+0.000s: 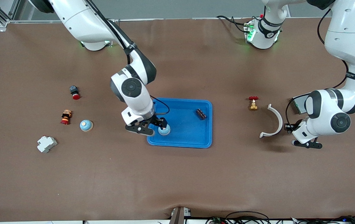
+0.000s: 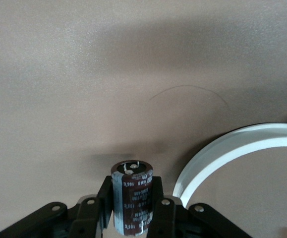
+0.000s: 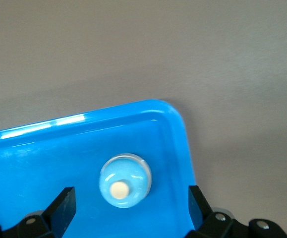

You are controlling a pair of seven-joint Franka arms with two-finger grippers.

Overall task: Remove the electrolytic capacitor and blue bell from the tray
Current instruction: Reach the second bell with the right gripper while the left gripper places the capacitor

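A blue bell (image 1: pixel 164 130) with a cream knob sits in the blue tray (image 1: pixel 186 137), in the corner nearest the front camera toward the right arm's end. My right gripper (image 1: pixel 159 125) is open over it, its fingers apart on either side of the bell (image 3: pixel 125 180) and not touching it. A dark capacitor (image 1: pixel 200 114) lies in the tray's opposite corner. My left gripper (image 2: pixel 132 210) is shut on a second brown capacitor (image 2: pixel 132 198), held upright over bare table beside a white curved piece (image 2: pixel 222 153).
A second blue bell (image 1: pixel 86 125), two red-capped parts (image 1: pixel 75 92) (image 1: pixel 66 117) and a white block (image 1: pixel 47 144) lie toward the right arm's end. A brass valve (image 1: pixel 253 103) and the white curved piece (image 1: pixel 280 120) lie toward the left arm's end.
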